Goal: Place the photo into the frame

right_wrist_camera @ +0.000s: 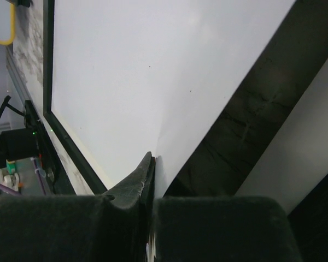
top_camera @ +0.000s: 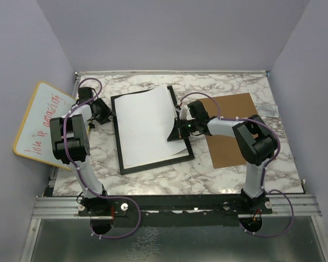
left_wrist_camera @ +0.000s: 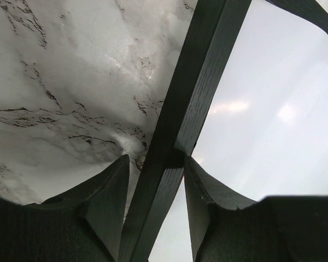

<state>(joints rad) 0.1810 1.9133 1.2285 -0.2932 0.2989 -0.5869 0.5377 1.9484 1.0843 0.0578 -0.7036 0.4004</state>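
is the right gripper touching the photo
Touching. The right wrist view shows the right gripper with its fingers pinched shut on the edge of the photo, white back up.

Black frame (top_camera: 123,154), plain white photo (top_camera: 145,125) back, brown board (top_camera: 229,131), grey-veined white marble table (top_camera: 218,174).

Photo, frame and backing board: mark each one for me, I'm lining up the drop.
photo (top_camera: 145,125): top external view, middle of its white back.
frame (top_camera: 118,143): top external view, its black left rail.
brown backing board (top_camera: 232,147): top external view, bare near half.
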